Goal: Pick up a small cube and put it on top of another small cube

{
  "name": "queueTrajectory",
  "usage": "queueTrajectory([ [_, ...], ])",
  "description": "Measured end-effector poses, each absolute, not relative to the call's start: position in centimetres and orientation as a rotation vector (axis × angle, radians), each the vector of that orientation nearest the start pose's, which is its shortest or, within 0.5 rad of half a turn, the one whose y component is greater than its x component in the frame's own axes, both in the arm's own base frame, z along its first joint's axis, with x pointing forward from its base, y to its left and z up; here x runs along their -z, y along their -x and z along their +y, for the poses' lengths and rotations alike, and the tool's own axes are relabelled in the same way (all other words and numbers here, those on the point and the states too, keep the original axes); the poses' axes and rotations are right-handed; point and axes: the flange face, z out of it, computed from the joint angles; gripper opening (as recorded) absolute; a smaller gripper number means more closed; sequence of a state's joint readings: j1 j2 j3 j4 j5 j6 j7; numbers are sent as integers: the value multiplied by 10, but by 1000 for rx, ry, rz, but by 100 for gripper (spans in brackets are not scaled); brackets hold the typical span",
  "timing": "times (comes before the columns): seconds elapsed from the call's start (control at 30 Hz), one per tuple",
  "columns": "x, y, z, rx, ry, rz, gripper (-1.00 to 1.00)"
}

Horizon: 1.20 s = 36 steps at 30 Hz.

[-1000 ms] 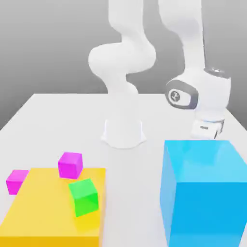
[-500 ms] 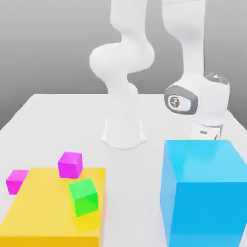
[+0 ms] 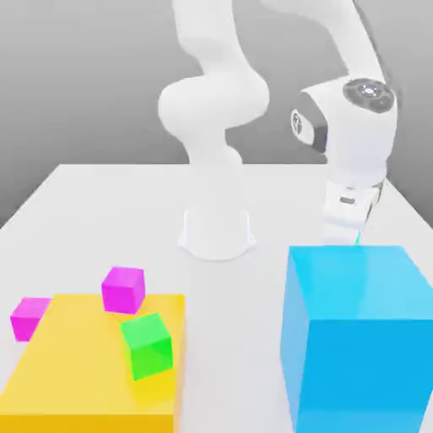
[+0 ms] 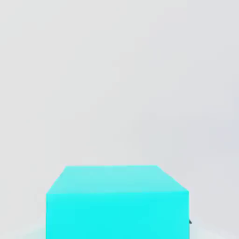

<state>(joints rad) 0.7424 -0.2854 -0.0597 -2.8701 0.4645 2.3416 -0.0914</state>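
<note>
The small cyan cube (image 4: pixel 116 205) sits right in front of the hand camera, between the fingers, with the pale table far behind it. My gripper (image 3: pixel 343 236) is shut on this cube. In the exterior view the hand hangs just above the far top edge of the huge sky-blue block (image 3: pixel 359 338), which hides most of the held cube. A magenta cube (image 3: pixel 123 289) and a green cube (image 3: pixel 147 345) rest on the yellow slab (image 3: pixel 76 380). Another magenta cube (image 3: pixel 30 317) lies on the table by the slab's left edge.
The arm's white base (image 3: pixel 216 232) stands at the table's middle. The huge sky-blue block fills the front of the exterior view's right, and the flat yellow slab the front left. A strip of bare white table (image 3: pixel 245 338) lies between them.
The hand has risen from behind the sky-blue block and turned, taking the cyan cube up with it. The other cubes have not moved.
</note>
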Motion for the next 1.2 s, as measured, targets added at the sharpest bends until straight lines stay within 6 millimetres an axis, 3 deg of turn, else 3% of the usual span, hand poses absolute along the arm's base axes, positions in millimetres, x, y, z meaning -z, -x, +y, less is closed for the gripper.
queueTrajectory([
  [0.2, -301, -261, 205, -534, 2486, -589, -100],
  [0.27, -314, -291, 184, -461, 2422, -507, -100],
  [0.33, -323, -327, 149, -356, 2386, -397, -100],
  [0.43, -333, -375, 79, -183, 2359, -226, -100],
  [0.53, -328, -401, 6, -54, 2416, -62, -100],
  [0.63, -321, -410, -68, 50, 2490, 99, -100],
  [0.77, -298, -395, -167, 114, 2653, 285, -100],
  [0.83, -285, -380, -203, 105, 2740, 337, -100],
  [1.03, -258, -317, -288, 36, 2962, 461, -100],
  [1.13, -252, -289, -318, 3, 3065, 505, -100],
  [1.2, -251, -283, -328, 6, 3090, 530, -100],
])
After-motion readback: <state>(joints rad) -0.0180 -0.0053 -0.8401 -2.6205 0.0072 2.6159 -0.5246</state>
